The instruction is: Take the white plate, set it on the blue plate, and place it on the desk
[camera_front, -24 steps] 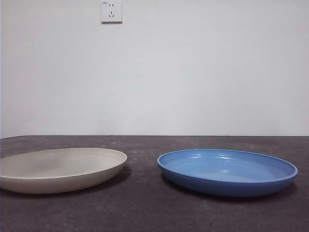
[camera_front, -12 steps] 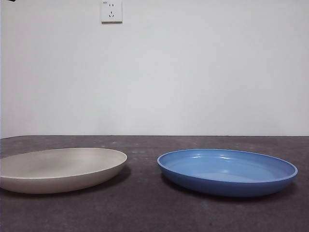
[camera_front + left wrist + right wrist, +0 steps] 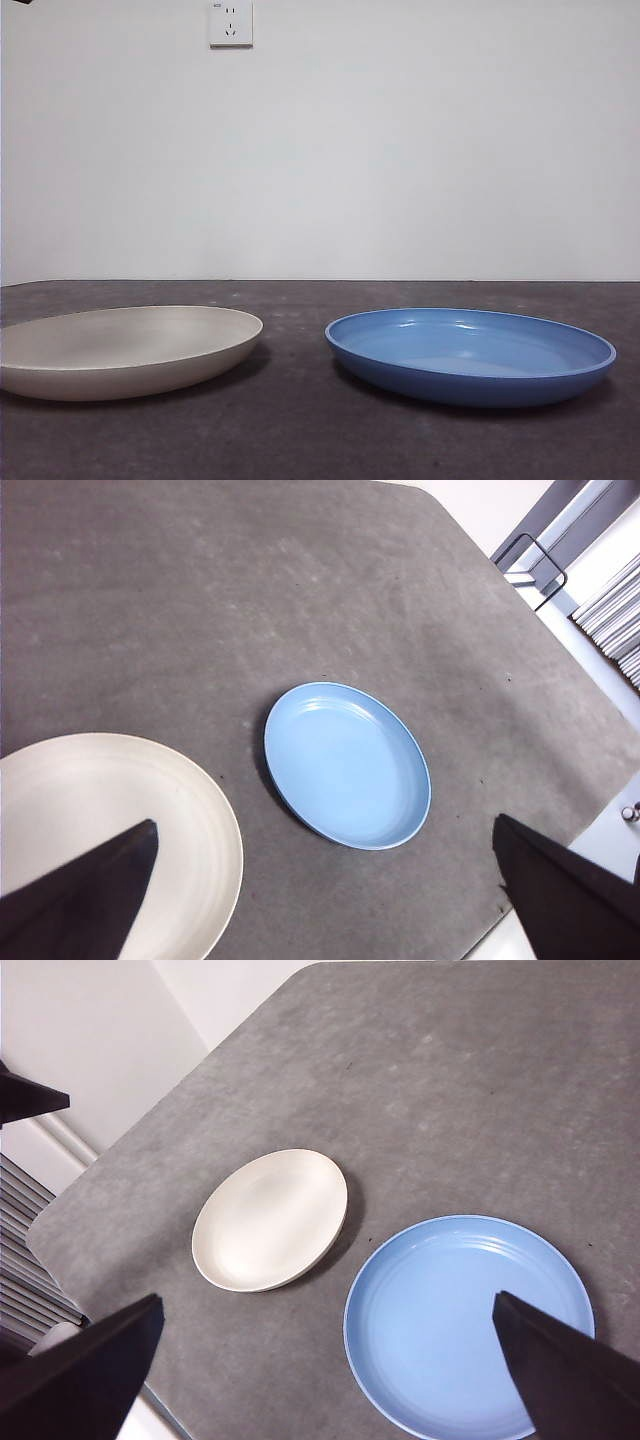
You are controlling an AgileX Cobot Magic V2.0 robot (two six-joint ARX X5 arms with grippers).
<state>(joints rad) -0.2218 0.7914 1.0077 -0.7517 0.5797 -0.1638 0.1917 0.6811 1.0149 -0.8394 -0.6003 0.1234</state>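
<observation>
The white plate (image 3: 120,350) lies on the desk (image 3: 300,430) at the left, and the blue plate (image 3: 470,355) lies beside it at the right, a small gap between them. Both are empty. My left gripper (image 3: 323,823) is open and empty, high above the two plates; the white plate (image 3: 110,820) and the blue plate (image 3: 345,763) lie below it. My right gripper (image 3: 328,1299) is open and empty, also high above the white plate (image 3: 270,1218) and the blue plate (image 3: 465,1310). Neither gripper touches a plate.
A white wall with a socket (image 3: 231,23) stands behind the desk. A black arm tip (image 3: 18,2) shows at the front view's top left corner. Desk edges (image 3: 110,1170) and a metal frame (image 3: 530,560) lie beyond the plates.
A small black arm tip has come into the top left corner of the front view. The plates have not moved.
</observation>
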